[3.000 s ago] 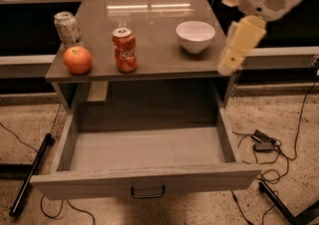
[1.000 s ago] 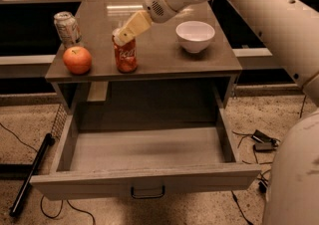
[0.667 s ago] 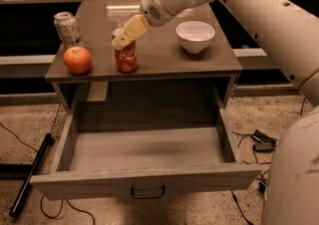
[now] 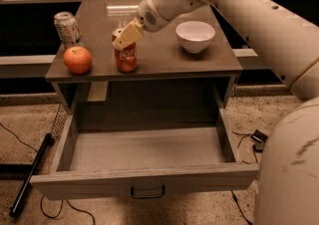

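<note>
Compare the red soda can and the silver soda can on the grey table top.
The red soda can stands mid-front on the grey table top; the silver soda can stands back-left. The gripper is at the red can's top, away from the silver can. Both stand upright.

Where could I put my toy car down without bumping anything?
Bare spots: the tabletop in front of the bowl, right of the red can, and the whole floor of the open drawer. The left side is crowded: silver can, apple and red can sit close, and the gripper is right at the red can's top.
</note>
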Available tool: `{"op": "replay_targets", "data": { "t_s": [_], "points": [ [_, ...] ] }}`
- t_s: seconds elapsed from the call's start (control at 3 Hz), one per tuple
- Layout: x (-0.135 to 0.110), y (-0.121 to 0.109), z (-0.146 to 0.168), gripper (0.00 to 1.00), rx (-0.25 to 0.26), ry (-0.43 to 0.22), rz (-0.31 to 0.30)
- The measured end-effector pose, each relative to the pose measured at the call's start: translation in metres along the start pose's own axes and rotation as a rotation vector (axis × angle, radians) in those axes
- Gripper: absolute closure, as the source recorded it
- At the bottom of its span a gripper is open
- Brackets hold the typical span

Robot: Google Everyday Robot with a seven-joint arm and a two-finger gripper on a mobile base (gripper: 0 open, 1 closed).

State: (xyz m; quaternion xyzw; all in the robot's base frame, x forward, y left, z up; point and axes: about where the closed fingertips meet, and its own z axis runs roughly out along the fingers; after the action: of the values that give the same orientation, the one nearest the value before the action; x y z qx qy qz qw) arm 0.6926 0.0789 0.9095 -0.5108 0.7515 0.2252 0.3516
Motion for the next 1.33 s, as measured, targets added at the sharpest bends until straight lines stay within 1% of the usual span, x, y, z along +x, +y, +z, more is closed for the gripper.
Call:
{"op": "replay_targets", "data": {
  "t_s": [0.33, 0.67, 1.0, 1.33],
  "points": [
    [0.004, 0.001, 0.006, 0.60, -0.031, 0.011, 0.012],
    [0.003, 0.001, -0.007, 0.91, -0.106, -0.033, -0.028],
    [0.001, 0.011, -0.064, 1.00, -0.092, -0.132, -0.137],
    [0.020, 0.036, -0.109, 1.00, -0.077, -0.134, -0.257]
  ]
}}
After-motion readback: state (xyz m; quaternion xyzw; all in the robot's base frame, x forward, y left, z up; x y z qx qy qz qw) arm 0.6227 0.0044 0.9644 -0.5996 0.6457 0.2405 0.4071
